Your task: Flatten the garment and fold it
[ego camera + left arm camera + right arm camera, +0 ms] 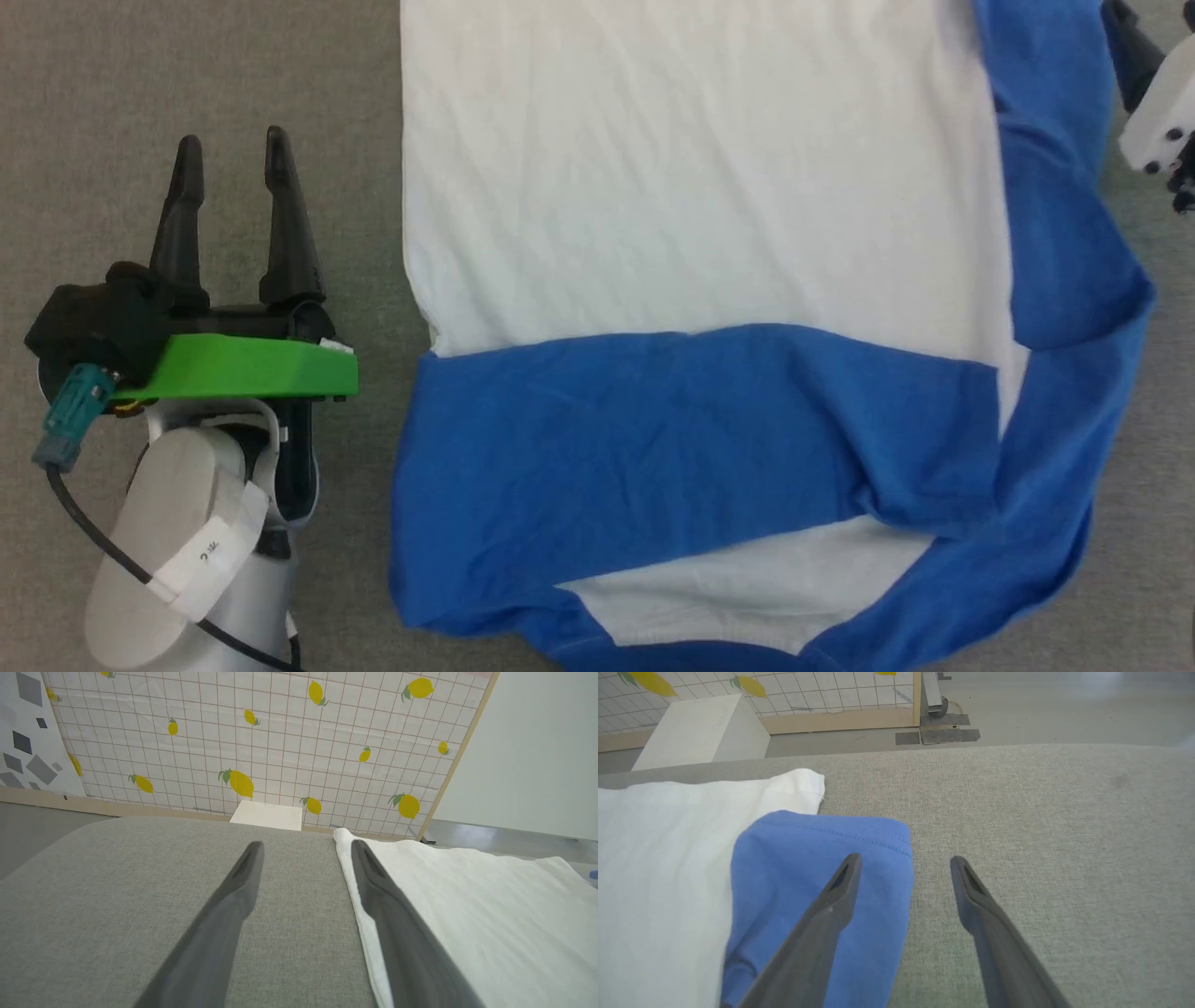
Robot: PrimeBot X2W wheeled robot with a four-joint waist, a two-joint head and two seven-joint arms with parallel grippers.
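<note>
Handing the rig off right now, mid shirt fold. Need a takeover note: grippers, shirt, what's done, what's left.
Left gripper: open, empty, fingers over the grey surface beside the shirt's left edge.
Right gripper: open, empty, one finger over the cuff at the far right corner; contact cannot be told.
T-shirt: spread flat, white body mostly smooth.
Done: one blue sleeve is folded across the body.
Left: the other sleeve runs loose along the right edge and needs folding in, then fold the body.
</note>
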